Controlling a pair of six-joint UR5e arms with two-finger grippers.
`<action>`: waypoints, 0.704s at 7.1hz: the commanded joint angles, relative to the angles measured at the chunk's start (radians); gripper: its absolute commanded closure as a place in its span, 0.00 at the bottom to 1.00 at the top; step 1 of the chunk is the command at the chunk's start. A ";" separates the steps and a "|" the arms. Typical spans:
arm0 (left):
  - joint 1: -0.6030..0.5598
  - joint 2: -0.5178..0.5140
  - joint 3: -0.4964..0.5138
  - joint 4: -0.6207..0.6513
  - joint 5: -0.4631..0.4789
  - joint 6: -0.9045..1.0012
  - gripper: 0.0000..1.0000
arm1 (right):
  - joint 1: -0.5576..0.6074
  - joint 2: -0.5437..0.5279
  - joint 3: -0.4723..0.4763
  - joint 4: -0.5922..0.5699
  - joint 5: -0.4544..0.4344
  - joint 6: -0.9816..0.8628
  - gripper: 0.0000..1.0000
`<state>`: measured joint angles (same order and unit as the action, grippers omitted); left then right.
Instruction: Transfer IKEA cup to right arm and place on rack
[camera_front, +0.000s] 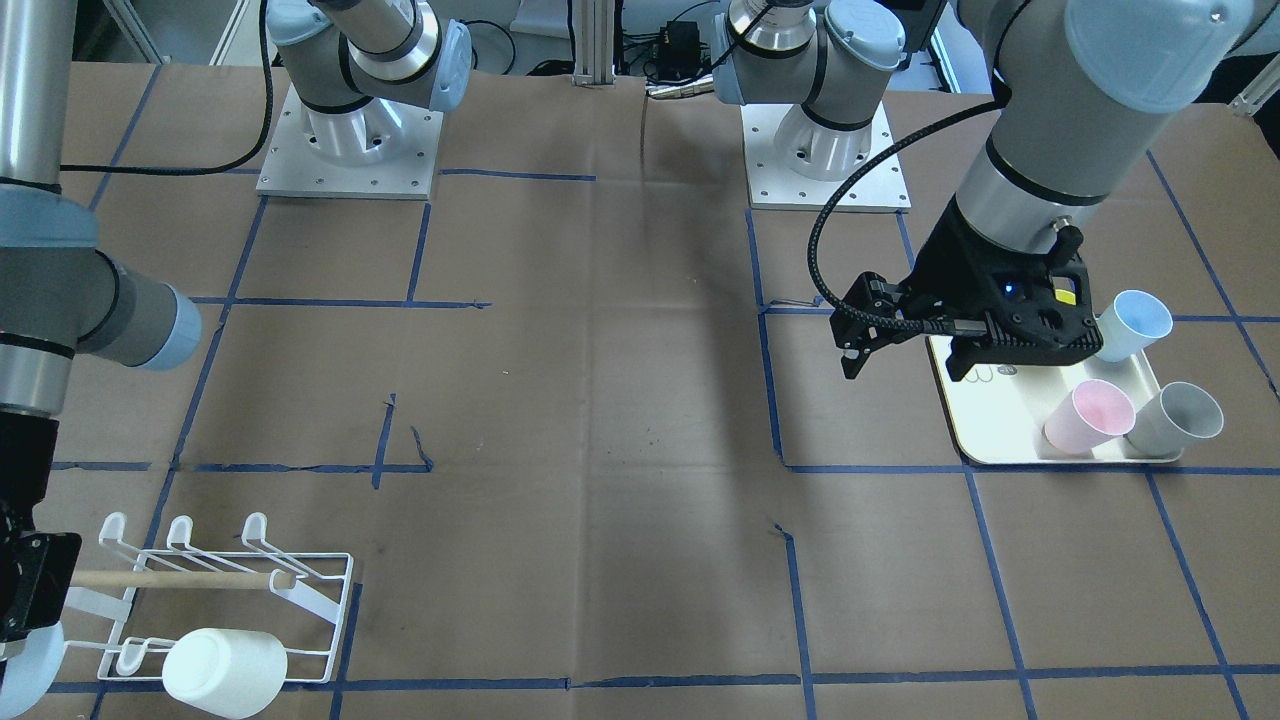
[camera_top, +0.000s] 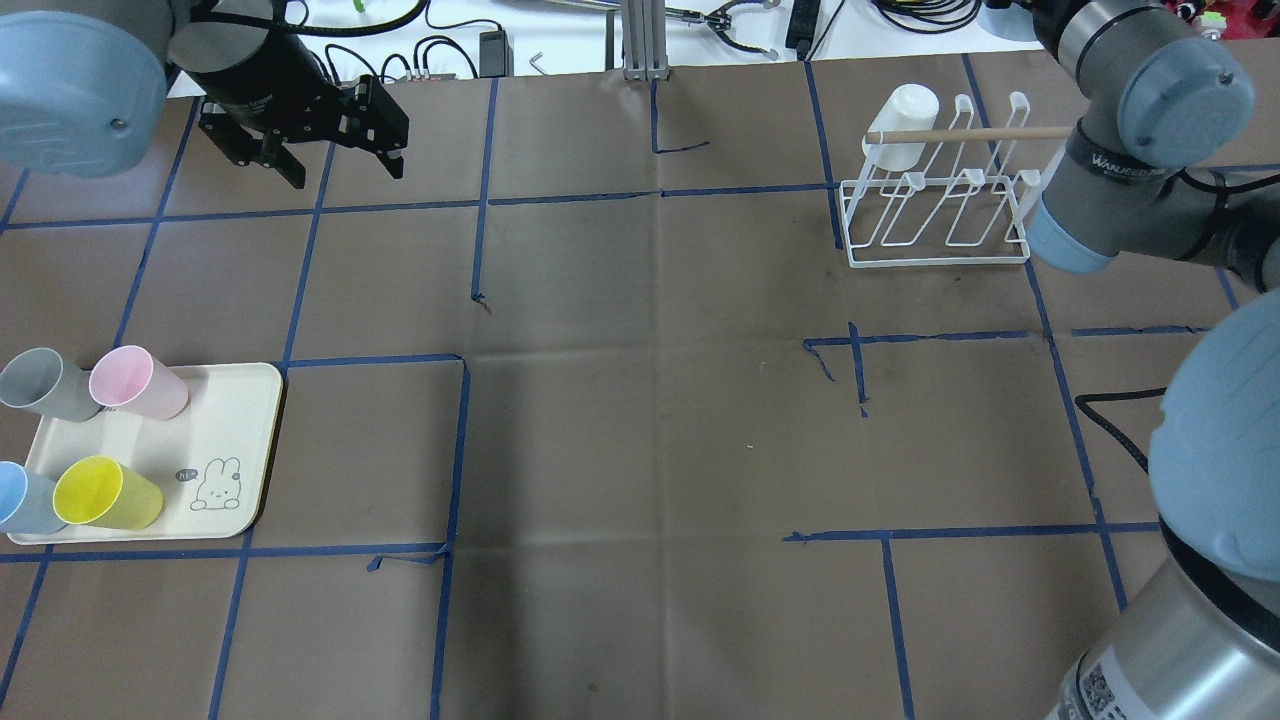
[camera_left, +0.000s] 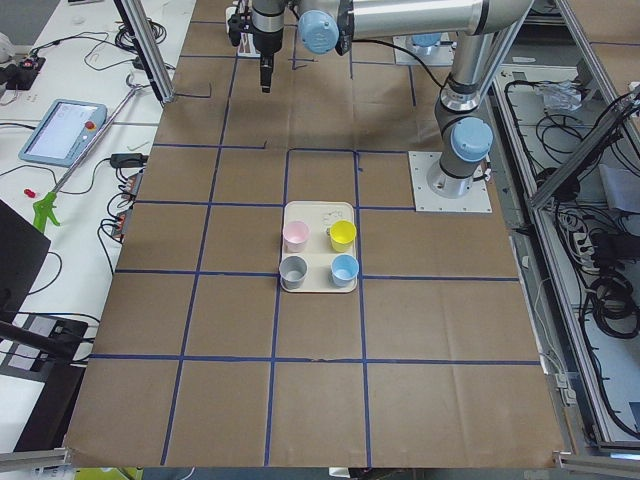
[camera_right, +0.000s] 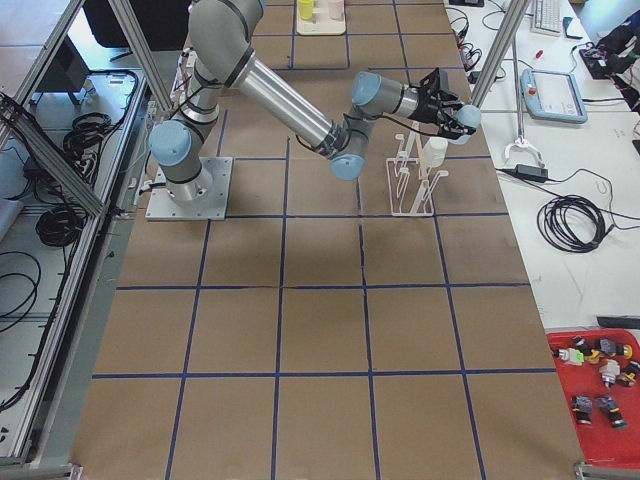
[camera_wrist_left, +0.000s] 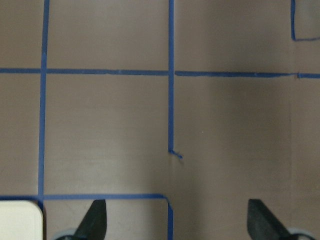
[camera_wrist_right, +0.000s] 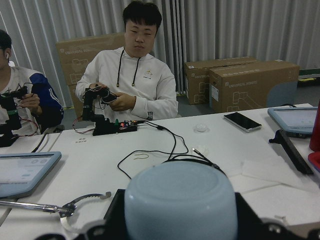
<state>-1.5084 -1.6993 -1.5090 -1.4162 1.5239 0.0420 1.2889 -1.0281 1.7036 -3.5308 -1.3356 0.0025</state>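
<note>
Pincer of the right arm (camera_wrist_right: 180, 222) grips a pale blue cup (camera_front: 28, 665), with a finger pressed to each side of it. In the wrist view the cup seems to be base up. The pincer hangs just beside the rack (camera_top: 938, 262), off the end away from the white cup (camera_top: 903, 125), and looks higher than the prongs. Whether cup and wire touch I cannot tell, since the right arm (camera_top: 1095, 185) hides that spot from overhead.

On the rack itself, the white cup hangs over an end prong by the wooden rod (camera_top: 980, 132), and the other prongs look bare.

Well apart from the rack, across the worktop (camera_top: 650, 400), the left pincer (camera_top: 348, 172) stands wide open and empty. Farthest from the rack lies the cream tray (camera_top: 240, 400), carrying a grey cup (camera_top: 40, 385), a pink cup (camera_top: 135, 382), a yellow cup (camera_top: 100, 493) and a second blue cup (camera_top: 20, 500).

By my reading the hand-over is done and the placing is in hand. The next move calls for carrying the cup mouth-down over a free prong, clear of the rod and the white cup. The arm should lower it until the wire bears it, and only then open.
</note>
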 joint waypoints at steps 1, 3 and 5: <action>-0.004 0.033 -0.031 -0.043 0.068 0.007 0.01 | -0.023 0.086 -0.019 -0.107 0.006 -0.053 0.91; -0.007 0.062 -0.059 -0.036 0.058 0.010 0.01 | -0.025 0.086 0.020 -0.108 0.006 -0.053 0.91; -0.009 0.078 -0.056 -0.030 0.055 0.009 0.01 | -0.039 0.094 0.037 -0.106 0.006 -0.055 0.91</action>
<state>-1.5157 -1.6341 -1.5632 -1.4494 1.5807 0.0515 1.2589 -0.9399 1.7321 -3.6367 -1.3301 -0.0508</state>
